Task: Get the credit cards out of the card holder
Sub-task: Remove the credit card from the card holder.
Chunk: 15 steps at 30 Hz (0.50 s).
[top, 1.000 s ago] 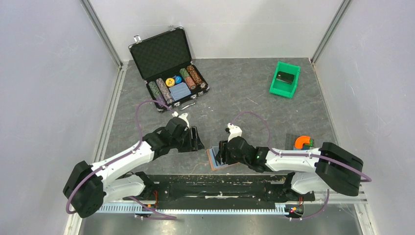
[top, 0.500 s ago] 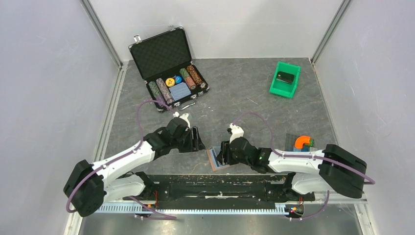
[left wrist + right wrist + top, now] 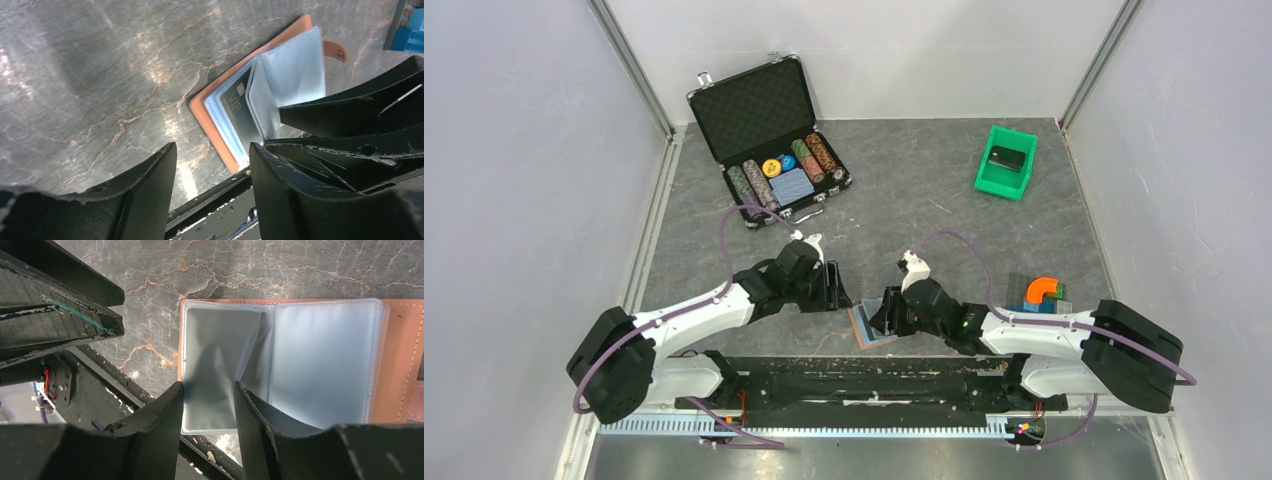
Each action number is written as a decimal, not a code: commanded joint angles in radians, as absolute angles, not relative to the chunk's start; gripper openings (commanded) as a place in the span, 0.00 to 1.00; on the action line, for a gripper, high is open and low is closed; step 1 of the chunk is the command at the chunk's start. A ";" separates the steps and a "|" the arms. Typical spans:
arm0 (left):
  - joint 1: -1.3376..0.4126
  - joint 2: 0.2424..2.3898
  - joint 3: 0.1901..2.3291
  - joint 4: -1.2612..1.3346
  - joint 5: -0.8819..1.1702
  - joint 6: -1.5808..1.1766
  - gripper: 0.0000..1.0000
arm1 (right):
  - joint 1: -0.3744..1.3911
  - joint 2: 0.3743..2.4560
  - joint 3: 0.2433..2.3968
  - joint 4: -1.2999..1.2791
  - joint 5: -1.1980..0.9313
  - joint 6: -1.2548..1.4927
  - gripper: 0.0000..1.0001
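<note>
Though left end effector [image 3: 212, 150] and right end effector [image 3: 207, 387] gape, card holder [image 3: 197, 106] sleeves [image 3: 295, 65] half-hide a credit card [image 3: 235, 97].

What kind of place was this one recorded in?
Probably a lab robot test cell: plain white walls box in a grey tabletop, the left arm and right arm are bolted at its near edge, and unrelated props sit about: a poker chip case, a green bin, a card holder.

left arm [image 3: 709, 308] stretched further right than a second ago, left gripper [image 3: 839, 290] now closer to the card holder [image 3: 862, 332], right gripper [image 3: 884, 318] shifted slightly right over it
</note>
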<state>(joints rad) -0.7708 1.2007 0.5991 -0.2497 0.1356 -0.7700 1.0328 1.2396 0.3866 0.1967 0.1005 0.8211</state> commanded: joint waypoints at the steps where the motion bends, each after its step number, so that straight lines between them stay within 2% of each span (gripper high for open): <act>1: -0.778 1.225 0.619 -0.124 0.181 -0.815 0.61 | 1.016 1.211 0.364 0.231 0.062 0.844 0.43; 15: -0.781 1.269 0.599 -0.044 0.205 -0.842 0.51 | 0.988 1.183 0.296 0.320 0.009 0.909 0.42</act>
